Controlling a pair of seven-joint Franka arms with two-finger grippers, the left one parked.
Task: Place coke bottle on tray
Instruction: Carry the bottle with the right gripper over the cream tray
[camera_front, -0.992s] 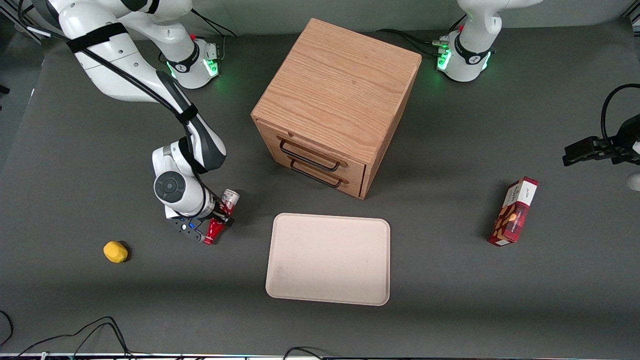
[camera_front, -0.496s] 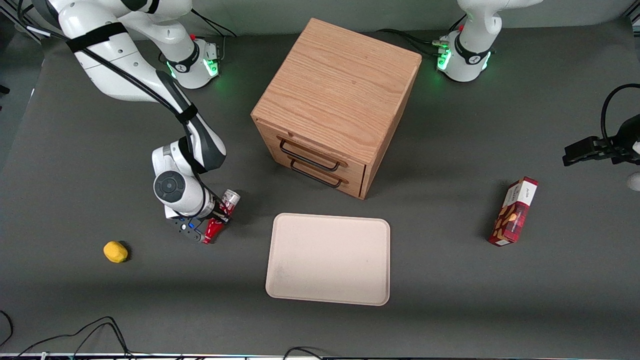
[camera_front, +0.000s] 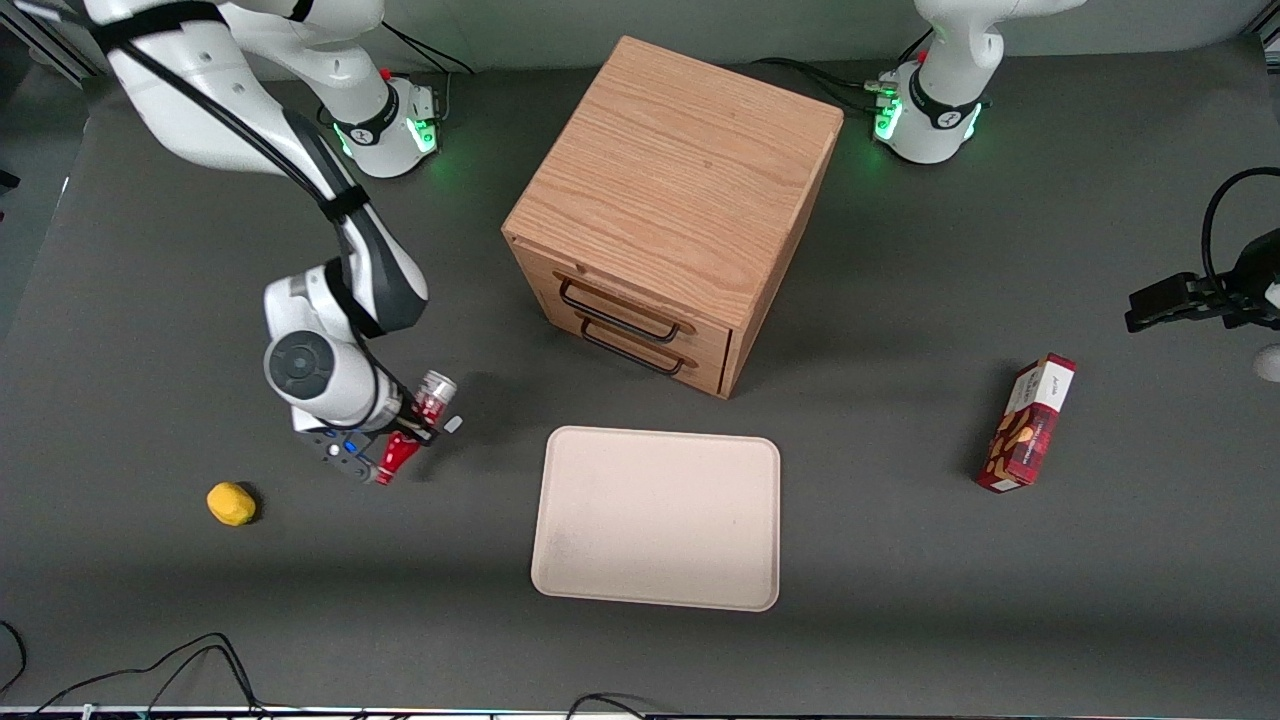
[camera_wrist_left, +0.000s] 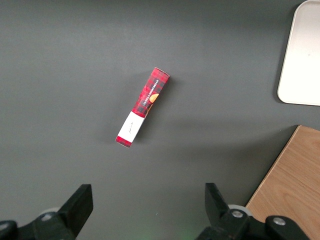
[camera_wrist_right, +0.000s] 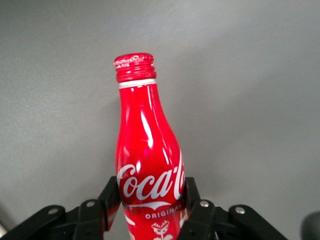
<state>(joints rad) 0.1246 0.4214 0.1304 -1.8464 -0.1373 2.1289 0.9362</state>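
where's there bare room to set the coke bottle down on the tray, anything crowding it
The whole tray is bare. The drawer cabinet crowds its farther edge. The gripper, shut on the coke bottle, hangs beside the tray, with the lemon farther out.

Red coke bottle (camera_wrist_right: 148, 165) clamped between pincer (camera_wrist_right: 149, 202) fingers (camera_wrist_right: 111, 196), above grey surface (camera_wrist_right: 250, 90).

We see the bottle (camera_front: 411, 427) between the jaws of the gripper (camera_front: 405, 432), above the table (camera_front: 150, 330); the tray (camera_front: 657, 517) lies apart, toward the parked arm's end.
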